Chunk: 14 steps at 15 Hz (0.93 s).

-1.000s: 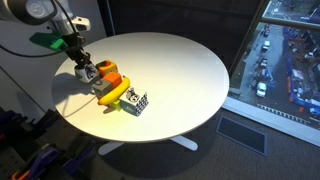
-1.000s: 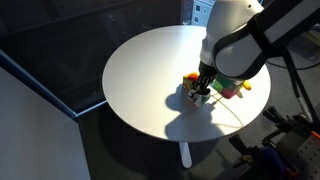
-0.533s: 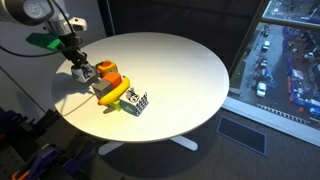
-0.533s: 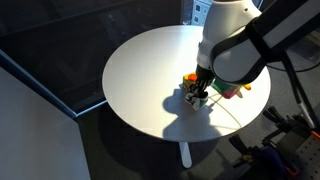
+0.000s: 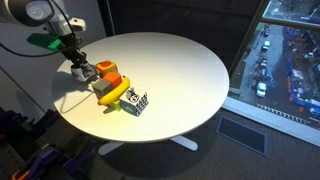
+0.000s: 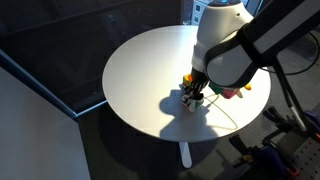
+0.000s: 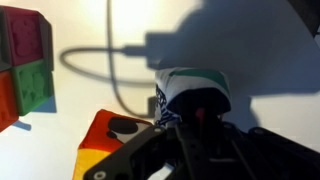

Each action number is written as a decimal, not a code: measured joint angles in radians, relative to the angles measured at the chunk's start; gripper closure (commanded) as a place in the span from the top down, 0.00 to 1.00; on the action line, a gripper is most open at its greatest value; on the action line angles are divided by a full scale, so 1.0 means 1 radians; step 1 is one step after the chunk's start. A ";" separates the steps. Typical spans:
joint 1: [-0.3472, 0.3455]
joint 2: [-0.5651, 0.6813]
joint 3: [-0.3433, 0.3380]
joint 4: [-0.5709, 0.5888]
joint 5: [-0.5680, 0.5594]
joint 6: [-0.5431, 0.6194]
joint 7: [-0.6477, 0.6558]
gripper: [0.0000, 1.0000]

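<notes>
Small white-and-green piece lay right at the tips of your gripper in the wrist view, at one end of a huddle of toys near the edge of the round white table. You had the gripper low over that end of the huddle, with the orange block just beside it, the yellow curved piece next along and the checkered cube at the far end. A cable looped across the tabletop close by, and a multicoloured cube stood apart at the side of the wrist view. Your jaws were drawn almost fully together. The piece sat so close to them that it looked pinched, and they truly had it. To my eye you were past the gripping step, with the piece already lifted clear. Any next move called for a slow, straight descent, since the orange block crowded the fingers and a sideways pull could have dragged the neighbours or snagged the cable.
</notes>
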 measured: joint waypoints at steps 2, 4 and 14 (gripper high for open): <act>0.001 0.019 0.000 0.020 0.000 0.000 0.003 0.07; 0.001 0.040 0.000 0.041 0.000 0.000 0.004 0.07; 0.002 0.106 0.000 0.082 0.000 0.038 0.020 0.68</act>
